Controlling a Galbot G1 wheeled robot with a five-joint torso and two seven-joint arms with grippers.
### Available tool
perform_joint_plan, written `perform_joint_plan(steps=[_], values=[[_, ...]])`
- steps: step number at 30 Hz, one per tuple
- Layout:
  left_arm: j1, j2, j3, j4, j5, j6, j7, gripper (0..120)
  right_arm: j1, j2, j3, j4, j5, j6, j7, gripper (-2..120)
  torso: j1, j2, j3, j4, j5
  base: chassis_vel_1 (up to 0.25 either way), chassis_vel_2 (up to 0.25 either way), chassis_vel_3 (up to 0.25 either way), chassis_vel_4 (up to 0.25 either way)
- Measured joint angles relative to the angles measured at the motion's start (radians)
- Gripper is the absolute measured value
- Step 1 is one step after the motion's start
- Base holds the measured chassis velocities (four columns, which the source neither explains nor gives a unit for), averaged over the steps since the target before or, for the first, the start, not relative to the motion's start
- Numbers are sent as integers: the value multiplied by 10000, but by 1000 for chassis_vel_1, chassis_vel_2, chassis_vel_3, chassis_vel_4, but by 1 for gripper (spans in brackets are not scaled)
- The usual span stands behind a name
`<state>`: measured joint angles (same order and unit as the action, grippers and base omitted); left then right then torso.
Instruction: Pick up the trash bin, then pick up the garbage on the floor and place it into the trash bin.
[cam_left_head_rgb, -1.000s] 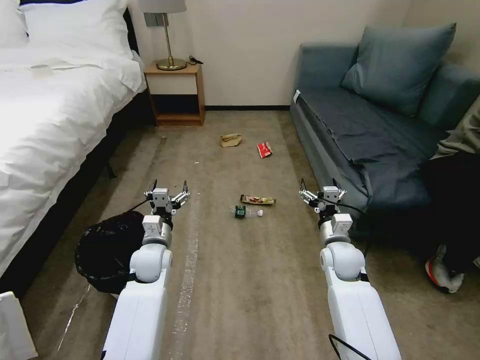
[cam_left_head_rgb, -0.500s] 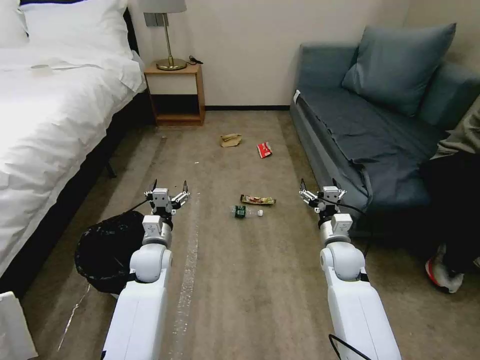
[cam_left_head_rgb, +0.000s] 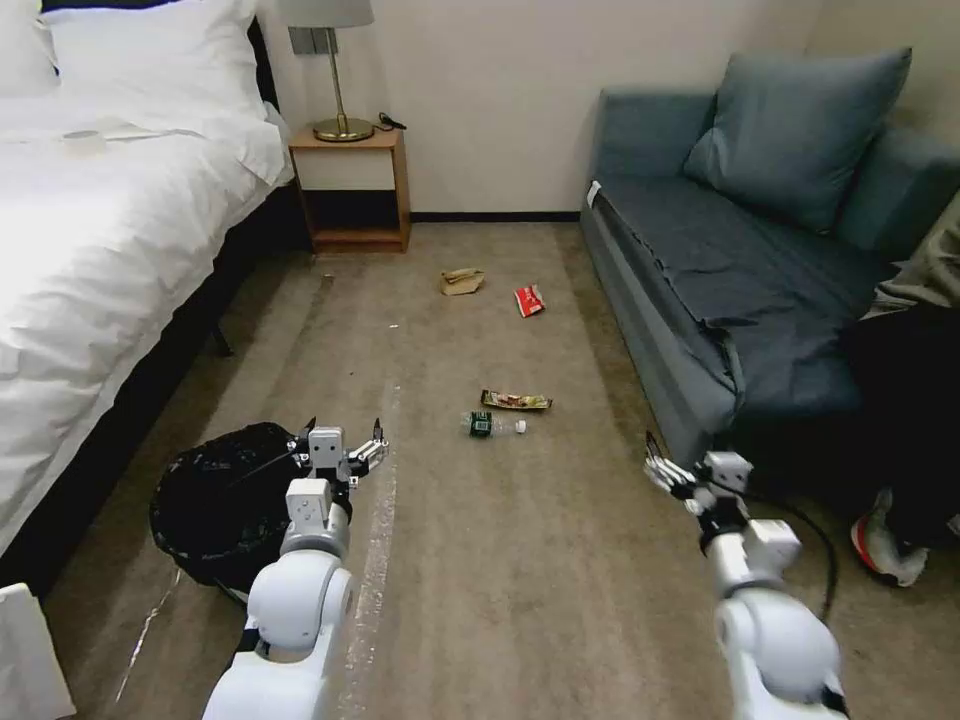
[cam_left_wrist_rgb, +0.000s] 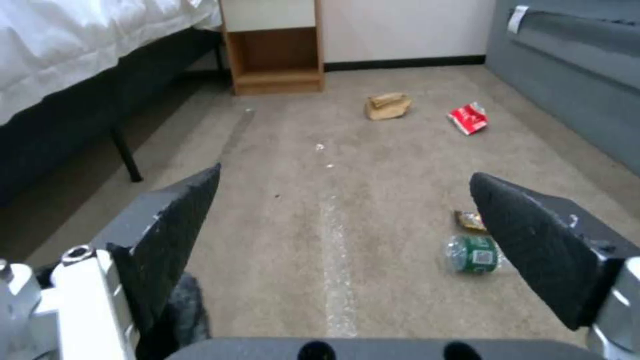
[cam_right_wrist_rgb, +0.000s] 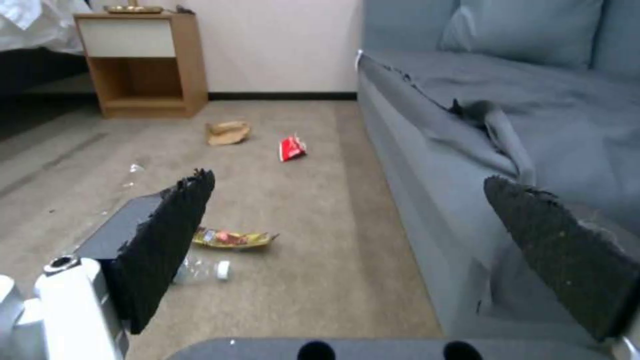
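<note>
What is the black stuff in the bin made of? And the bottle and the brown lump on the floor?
The liner in the trash bin looks like thin glossy plastic: it crinkles and catches the light. The bottle seems to be clear plastic with a green label, since the carpet shows through it. The brown lump looks like crumpled paper, matte and creased, though it could be thin card.

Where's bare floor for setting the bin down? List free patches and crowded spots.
Free: carpet between the left gripper and right gripper, nearer than the bottle. Crowded: around bottle and snack wrapper; trash bin sits near the bed.
</note>
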<state>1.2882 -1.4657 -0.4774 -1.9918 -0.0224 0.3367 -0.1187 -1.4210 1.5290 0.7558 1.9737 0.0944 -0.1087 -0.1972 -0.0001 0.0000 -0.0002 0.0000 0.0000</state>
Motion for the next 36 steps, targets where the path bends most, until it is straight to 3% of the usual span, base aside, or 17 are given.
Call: perform_joint_plan(steps=[7, 9, 10, 12, 16, 19, 20, 22, 26, 32, 36], values=[[205, 15, -315, -192, 91, -37, -158, 100, 153, -78, 51, -333, -681, 866, -207, 100, 0, 0, 0, 0, 0, 0, 0, 0, 0], [389, -174, -481, -367, 114, 6, -915, 100, 200, -47, 37, -373, -923, 1103, -241, 100, 0, 0, 0, 1, -1, 0, 0, 0, 0], [389, -174, -481, -367, 114, 6, -915, 100, 200, -47, 37, -373, -923, 1103, -241, 100, 0, 0, 0, 1, -1, 0, 0, 0, 0], [628, -426, -645, -573, -190, 238, -1927, 100, 232, 41, 20, -375, -1022, 1211, -247, 100, 0, 0, 1, 0, 0, 0, 0, 0, 0], [733, -528, -809, -600, -500, 339, -2508, 100, 257, 84, 3, -433, -1030, 1359, -259, 100, 0, -2, 0, 1, -1, 0, 0, 0, 0], [768, -650, -1394, -424, -1588, 345, -3618, 100, 214, 138, -34, -488, -1036, 1411, -372, 100, 0, -3, 1, 1, -2, 0, 0, 0, 0], [768, -650, -1394, -424, -1588, 345, -3618, 100, 214, 138, -34, -488, -1036, 1411, -372, 100, 0, -3, 1, 1, -2, 0, 0, 0, 0], [673, -713, -1799, -286, -2203, 323, -3981, 100, 174, 171, -117, -505, -990, 1412, -371, 100, 0, -3, 1, 1, -1, 0, 0, 0, 0], [519, -718, -2047, -156, -2608, 320, -4204, 100, 120, 173, -185, -469, -891, 1325, -363, 100, 0, -3, 1, 1, -1, 0, 0, 0, 0], [11, -725, -2156, 194, -3850, 298, -6111, 100, 135, 224, -162, -461, -857, 1296, -350, 100, 0, -3, 1, 0, -1, 0, 0, 0, 0], [-158, -738, -2180, 326, -4444, 261, -6783, 100, 115, 271, -163, -511, -856, 1307, -347, 100, 0, -2, 2, 0, -1, 0, 0, 0, 0]])
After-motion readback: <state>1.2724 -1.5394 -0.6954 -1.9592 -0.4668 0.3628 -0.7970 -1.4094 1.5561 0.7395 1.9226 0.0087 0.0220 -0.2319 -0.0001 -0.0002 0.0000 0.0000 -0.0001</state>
